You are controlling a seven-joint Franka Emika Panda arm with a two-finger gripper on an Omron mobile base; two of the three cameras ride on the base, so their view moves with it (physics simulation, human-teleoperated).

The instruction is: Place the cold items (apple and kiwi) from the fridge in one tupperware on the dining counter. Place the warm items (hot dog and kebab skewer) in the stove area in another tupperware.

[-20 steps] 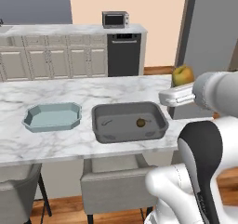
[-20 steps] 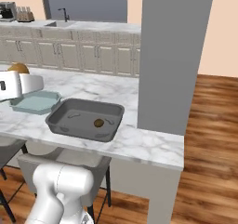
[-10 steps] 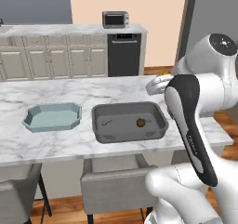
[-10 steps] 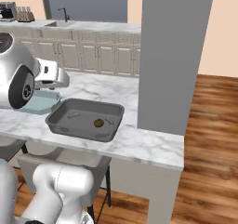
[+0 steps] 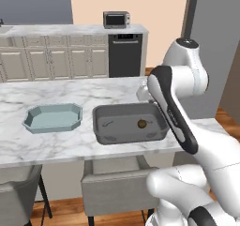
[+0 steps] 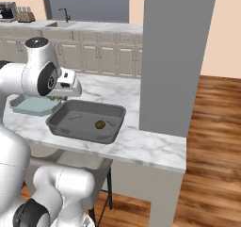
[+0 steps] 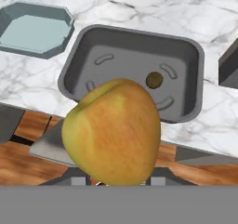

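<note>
The fingers point(image 7: 122, 183) pinched the apple point(image 7: 113, 132) above the gray box point(image 7: 135, 72); letting go early could roll it off the worktop's point(image 7: 139, 4) edge.

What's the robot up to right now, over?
Gripper shut on apple. Kiwi already in grey tupperware. Path looks clear.

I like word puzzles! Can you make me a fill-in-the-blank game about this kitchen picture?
1. The tool holds a yellow-red ____.
2. The small brown kiwi lies in the dark ____ tupperware.
3. The light blue tupperware holds ____.
4. Both containers sit on the white ____ counter.

Missing words: apple; grey; nothing; marble
</note>
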